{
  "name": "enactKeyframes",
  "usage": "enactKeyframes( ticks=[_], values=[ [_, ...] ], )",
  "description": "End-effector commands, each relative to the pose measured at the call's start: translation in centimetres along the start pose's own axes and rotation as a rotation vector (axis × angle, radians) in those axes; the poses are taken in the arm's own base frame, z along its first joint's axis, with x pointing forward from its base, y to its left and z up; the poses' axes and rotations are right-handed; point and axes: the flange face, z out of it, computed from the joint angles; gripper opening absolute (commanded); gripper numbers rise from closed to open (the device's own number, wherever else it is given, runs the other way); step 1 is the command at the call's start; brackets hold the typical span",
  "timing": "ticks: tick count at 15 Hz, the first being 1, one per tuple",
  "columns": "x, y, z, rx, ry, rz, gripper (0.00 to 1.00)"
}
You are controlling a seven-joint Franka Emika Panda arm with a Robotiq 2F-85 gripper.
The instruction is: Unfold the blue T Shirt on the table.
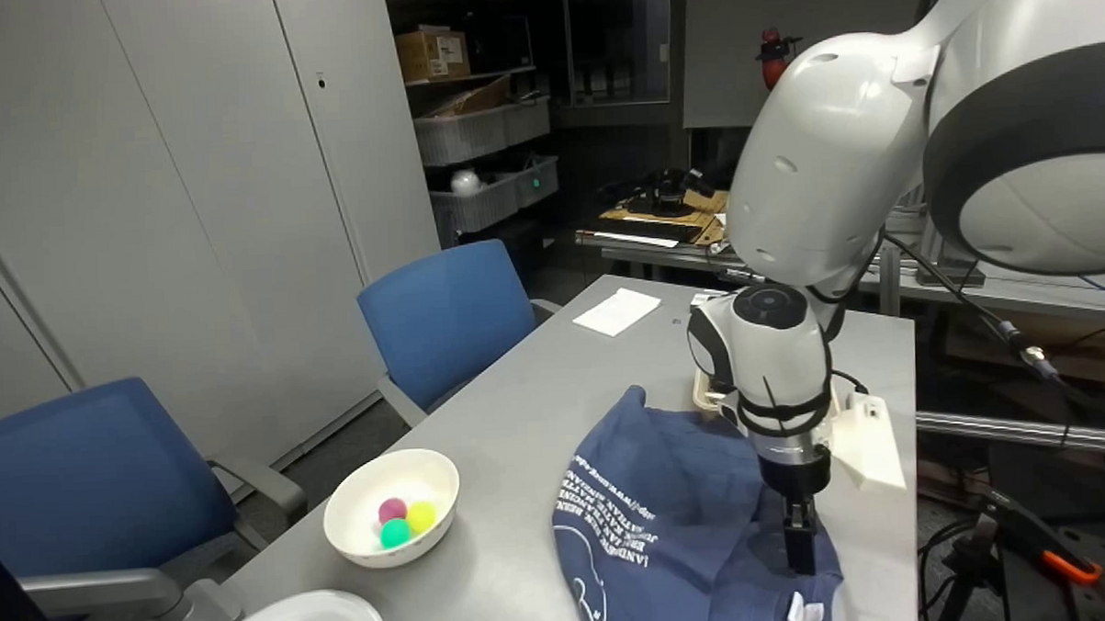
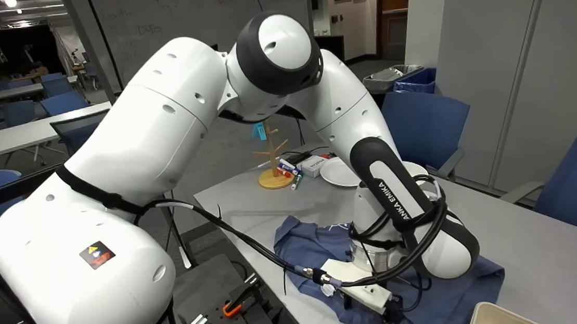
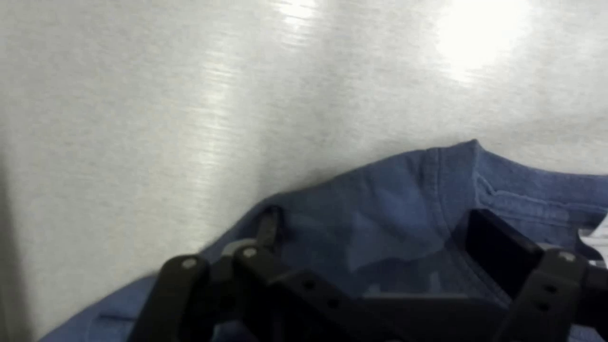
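Blue T-shirt point(image 1: 687, 490) | near table point(image 1: 504, 496) edge, apart from bowl point(image 1: 383, 471) | fingers point(image 3: 498, 247) spread wide over it

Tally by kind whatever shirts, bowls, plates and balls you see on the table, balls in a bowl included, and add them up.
Blue T-shirt: 1
White bowl: 1
White plate: 1
Pink ball, yellow ball, green ball: 3
Total: 6

“ANKA EMIKA” on the lower arm link point(image 2: 401, 199), “http://www” upside down on the blue T-shirt point(image 1: 693, 517)
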Motion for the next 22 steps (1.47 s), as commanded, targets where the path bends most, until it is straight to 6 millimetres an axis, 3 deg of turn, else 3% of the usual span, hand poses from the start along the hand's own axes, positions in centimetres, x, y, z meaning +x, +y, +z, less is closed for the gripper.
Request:
enactKeyframes(
  ticks=[1,10,11,12,17,19,21,22],
  values=[
    [-0.7,0.5,-0.3,-0.04,0.025,-0.057,1.0],
    [-1.1,0.9,-0.5,-0.062,0.019,-0.164,1.0],
    [0.1,-1.1,-6.5,-0.057,0.019,-0.164,1.0],
    [-0.1,-1.2,-7.2,-0.041,0.004,-0.164,1.0],
    [1.4,-3.2,-16.0,-0.036,0.023,-0.21,1.0],
    [2.2,-3.3,-17.6,-0.061,0.06,-0.224,1.0],
    [3.3,-3.2,-18.0,-0.078,0.109,-0.219,1.0],
    [2.6,-3.4,-17.2,-0.065,0.083,-0.235,1.0]
  ],
)
